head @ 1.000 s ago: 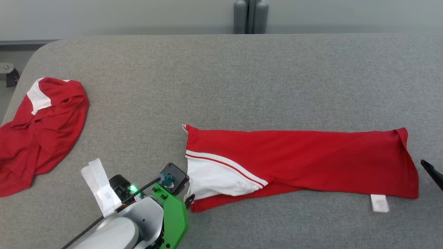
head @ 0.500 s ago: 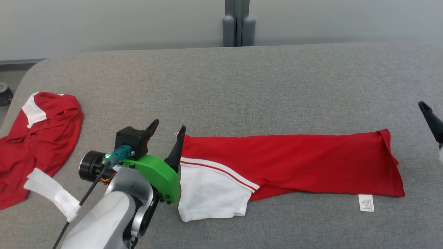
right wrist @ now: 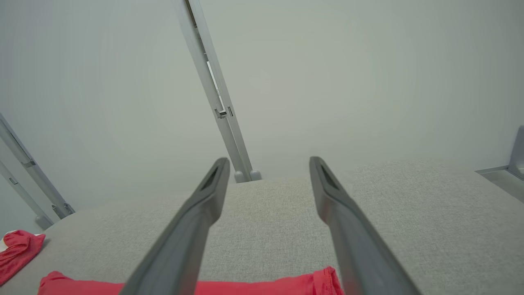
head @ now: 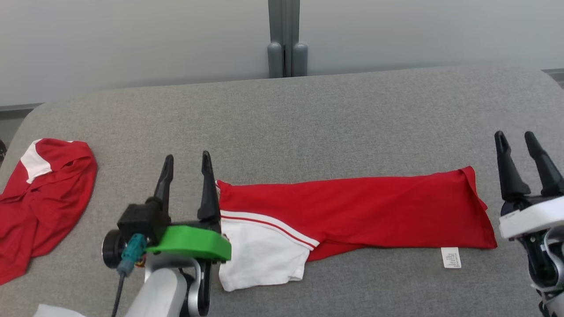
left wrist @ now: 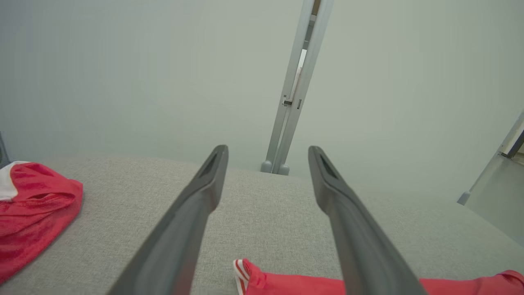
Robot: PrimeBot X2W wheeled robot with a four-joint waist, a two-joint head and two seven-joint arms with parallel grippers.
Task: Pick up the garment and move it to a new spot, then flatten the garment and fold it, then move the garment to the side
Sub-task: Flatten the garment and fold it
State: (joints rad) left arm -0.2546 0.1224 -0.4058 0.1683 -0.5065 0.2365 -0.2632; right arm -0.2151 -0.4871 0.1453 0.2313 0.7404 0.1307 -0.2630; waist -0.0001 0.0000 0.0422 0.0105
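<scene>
Red cloth with a white sleeve: the garment [head: 374,207] lies on the grey fabric table [head: 308,110], folded lengthwise into a long flat band that runs left to right across the near half. Its white sleeve [head: 260,255], trimmed with a thin red-and-white stripe, sits at the left end and reaches past the band's near edge. A white care tag [head: 451,257] sticks out from the near edge close to the right end and lies flat on the table. It carries lines of small dark print (too fine to read).

The left gripper [head: 187,156] stands just beside the garment's left end, its two dark fingers spread apart with nothing between them. The finger nearer the cloth lines up with the far left corner, and whether it touches cannot be told. The right gripper [head: 513,134] is off the right end, a little apart from the cloth, fingers likewise spread and empty.

Beyond the band's far edge, open grey surface stretches to the table's back edge, where a grey post [head: 286,39] rises against the pale wall. A second red garment [head: 44,193] lies crumpled at the table's left edge, well apart from the folded one. The strip of table in front of the band is much narrower.
</scene>
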